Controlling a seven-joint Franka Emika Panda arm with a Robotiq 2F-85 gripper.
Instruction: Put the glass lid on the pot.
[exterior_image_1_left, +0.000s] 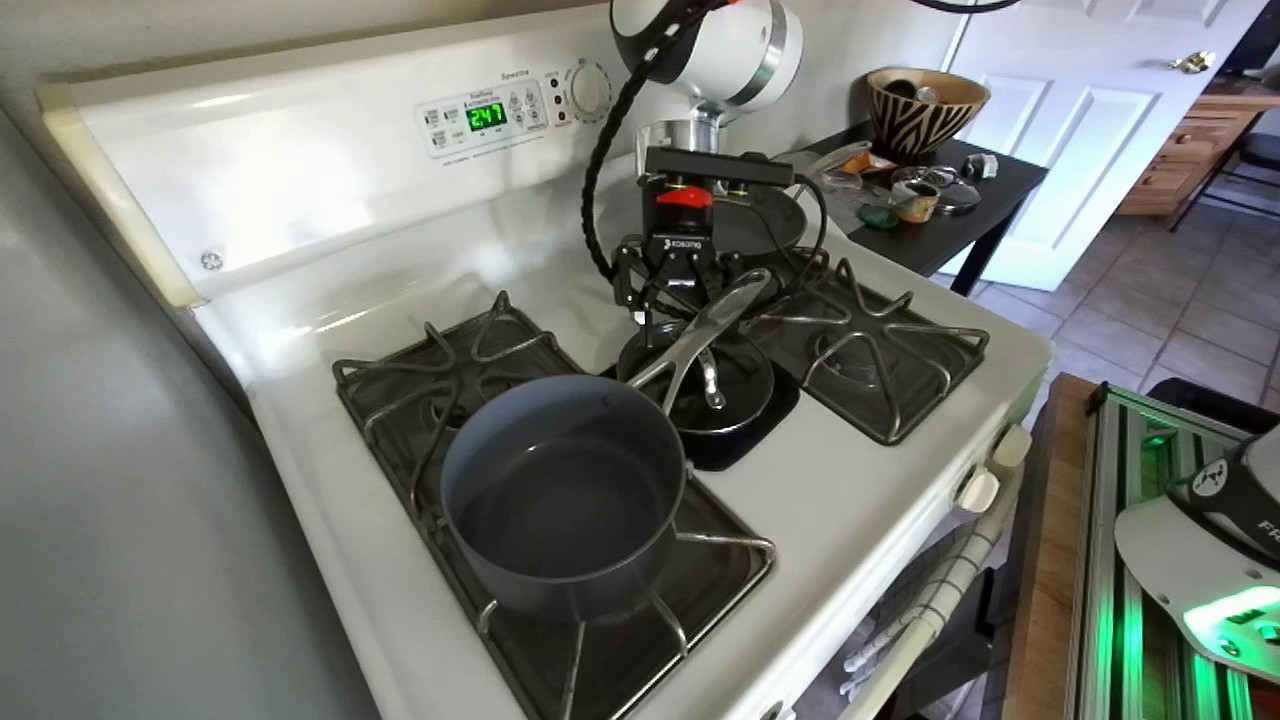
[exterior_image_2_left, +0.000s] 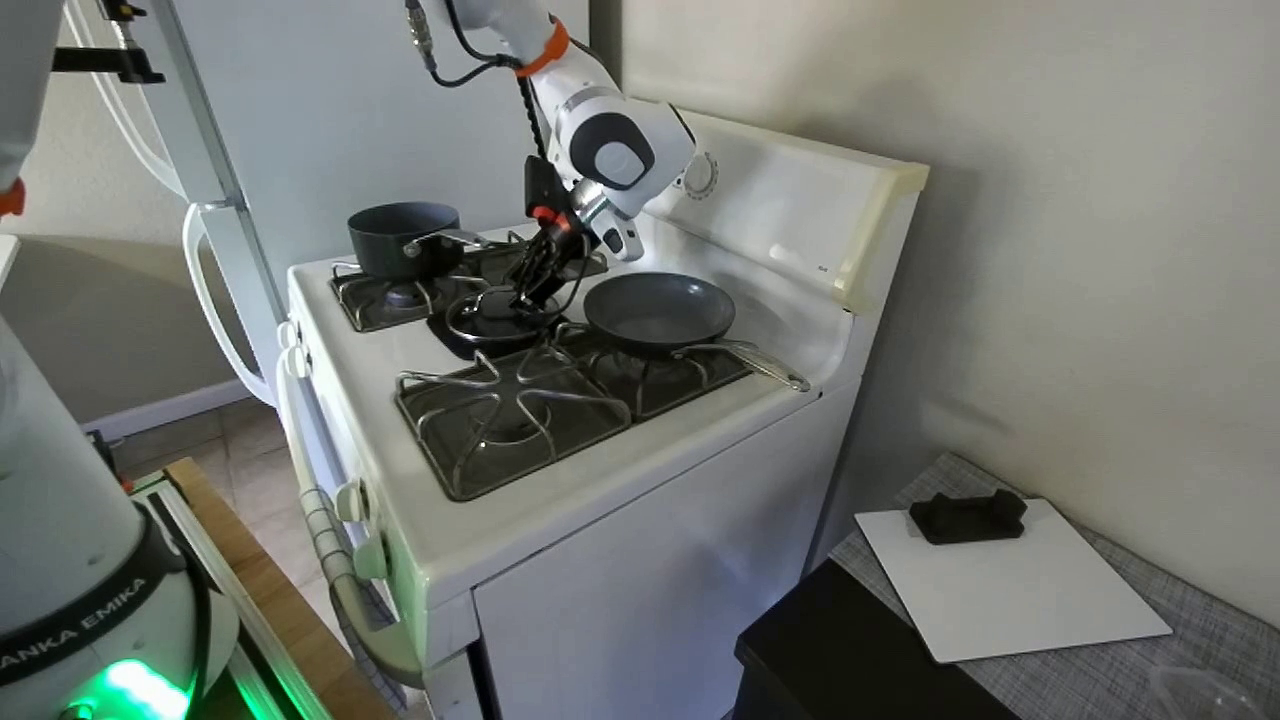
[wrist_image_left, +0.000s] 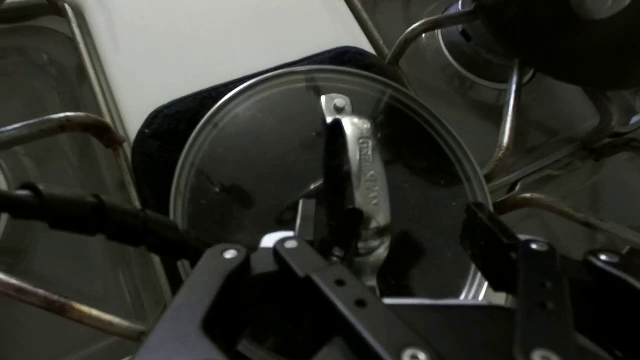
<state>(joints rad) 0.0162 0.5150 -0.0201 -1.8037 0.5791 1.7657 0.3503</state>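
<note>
The glass lid (exterior_image_1_left: 742, 388) lies flat on a black pad (exterior_image_1_left: 735, 447) in the middle of the stove. Its silvery arched handle (wrist_image_left: 370, 170) faces up. The lid shows in both exterior views (exterior_image_2_left: 475, 322) and almost whole in the wrist view (wrist_image_left: 265, 160). My gripper (wrist_image_left: 412, 215) is open and low over the lid. The handle is between its fingers, close to the left finger in the wrist view. In both exterior views the gripper (exterior_image_1_left: 688, 305) (exterior_image_2_left: 530, 295) is over the lid. The dark grey pot (exterior_image_1_left: 570, 490) (exterior_image_2_left: 405, 240) stands uncovered on a burner beside the lid.
A dark frying pan (exterior_image_2_left: 660, 308) sits on a back burner on the other side of the lid. The pot's long handle (exterior_image_1_left: 705, 330) reaches toward the gripper. Raised burner grates (exterior_image_1_left: 870, 330) flank the pad. The stove's control panel (exterior_image_1_left: 485, 115) rises behind.
</note>
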